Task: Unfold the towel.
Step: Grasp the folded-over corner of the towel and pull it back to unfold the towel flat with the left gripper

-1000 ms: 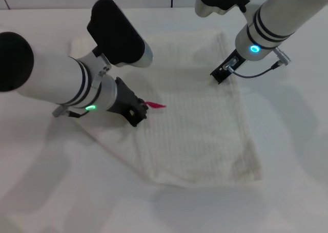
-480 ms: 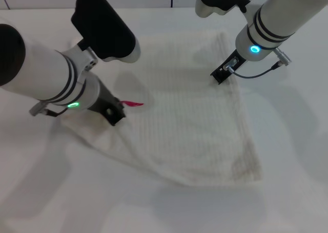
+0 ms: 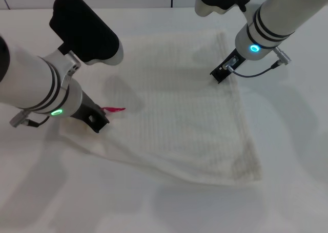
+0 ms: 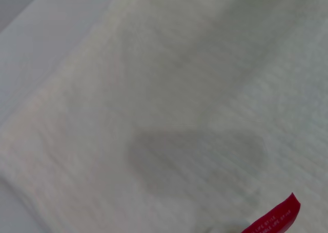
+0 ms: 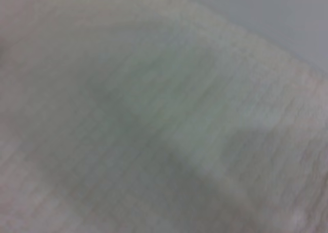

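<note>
left gripper (image 3: 97,121) clamps towel (image 3: 189,120) corner (red tag (image 3: 114,110)) | right gripper (image 3: 221,73) unclear | white table (image 3: 287,192)

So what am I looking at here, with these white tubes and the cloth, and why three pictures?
The white tubes are a robot's two arms. The big picture comes from a camera on its head; the two blurry ones come from cameras on its wrists, looking close at the cloth. A cream towel lies on a white table. The left end effector sits at the towel's corner by a red tag, seemingly gripping it. The right end effector rests on the right edge.
</note>
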`<state>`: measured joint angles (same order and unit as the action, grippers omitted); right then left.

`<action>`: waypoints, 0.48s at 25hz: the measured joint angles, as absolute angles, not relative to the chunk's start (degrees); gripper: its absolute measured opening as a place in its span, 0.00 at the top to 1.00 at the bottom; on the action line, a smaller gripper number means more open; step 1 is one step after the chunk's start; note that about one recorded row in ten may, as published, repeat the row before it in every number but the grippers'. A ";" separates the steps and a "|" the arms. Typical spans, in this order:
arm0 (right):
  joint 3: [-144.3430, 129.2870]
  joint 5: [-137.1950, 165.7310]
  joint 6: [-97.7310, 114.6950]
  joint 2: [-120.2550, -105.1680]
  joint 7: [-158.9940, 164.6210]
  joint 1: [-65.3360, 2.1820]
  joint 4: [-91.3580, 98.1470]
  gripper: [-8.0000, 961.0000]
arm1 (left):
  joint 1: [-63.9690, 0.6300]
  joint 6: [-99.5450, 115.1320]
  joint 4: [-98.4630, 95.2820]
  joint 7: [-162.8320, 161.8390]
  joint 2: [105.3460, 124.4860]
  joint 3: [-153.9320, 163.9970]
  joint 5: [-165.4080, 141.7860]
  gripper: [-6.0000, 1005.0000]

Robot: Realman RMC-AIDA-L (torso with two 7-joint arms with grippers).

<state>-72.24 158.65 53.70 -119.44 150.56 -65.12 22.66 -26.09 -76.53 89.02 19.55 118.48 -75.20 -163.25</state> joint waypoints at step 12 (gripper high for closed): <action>-72.12 158.64 53.70 -119.44 150.55 -65.13 22.68 0.99 | -23.85 -80.88 92.88 12.61 118.41 -71.60 -165.28 0.91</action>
